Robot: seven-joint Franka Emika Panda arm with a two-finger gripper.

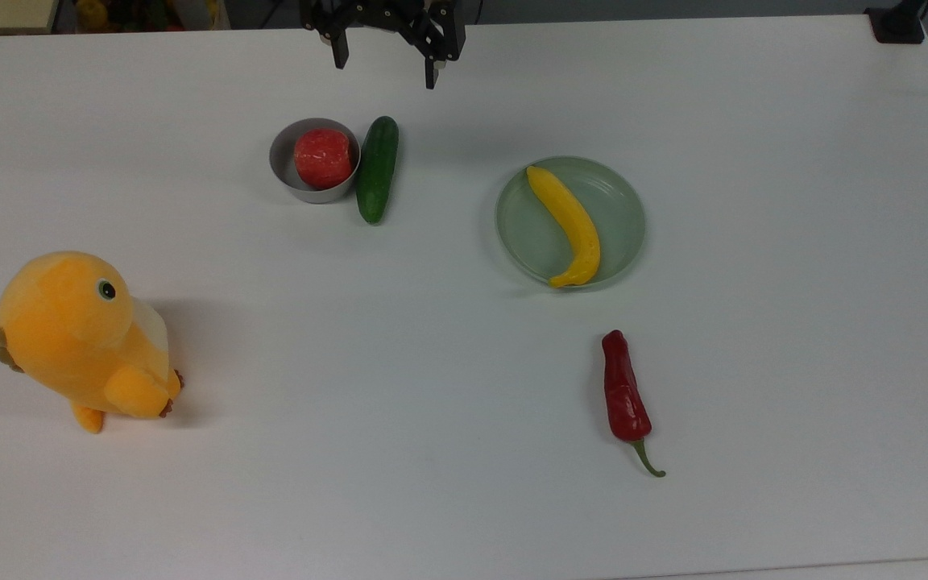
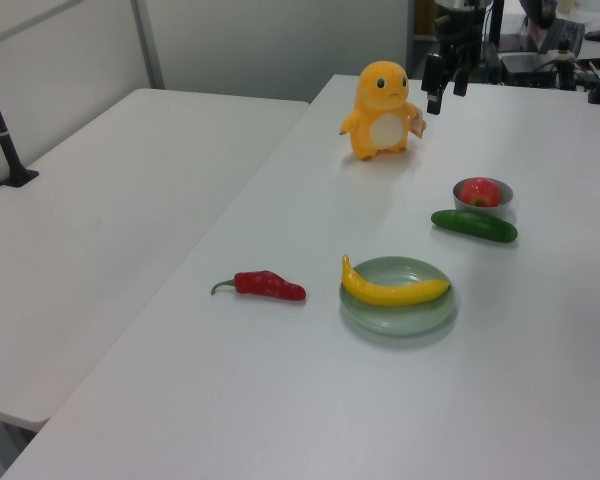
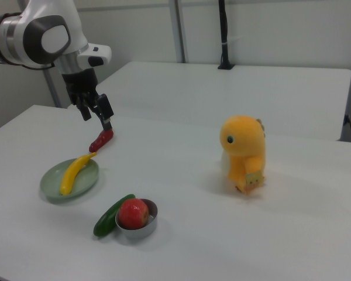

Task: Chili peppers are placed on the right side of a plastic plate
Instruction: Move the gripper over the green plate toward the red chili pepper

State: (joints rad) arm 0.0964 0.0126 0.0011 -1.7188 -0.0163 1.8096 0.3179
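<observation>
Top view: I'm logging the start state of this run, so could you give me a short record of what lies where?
chili: on the bare table, below the plate in the top view, apart from it, stem pointing away from it
plate: holds a yellow banana-shaped fruit lying across it
bowl: holds a red fruit
cucumber: beside the bowl, on the top view's right of it
plush toy: upright, at the top view's left
gripper: jaws open, holding nothing

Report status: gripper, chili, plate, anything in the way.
Gripper open, empty, raised at table's far edge. Glossy dark-red chili pepper on white table, apart from pale green plastic plate. Yellow banana-shaped fruit lies across plate. Path to chili clear.
</observation>
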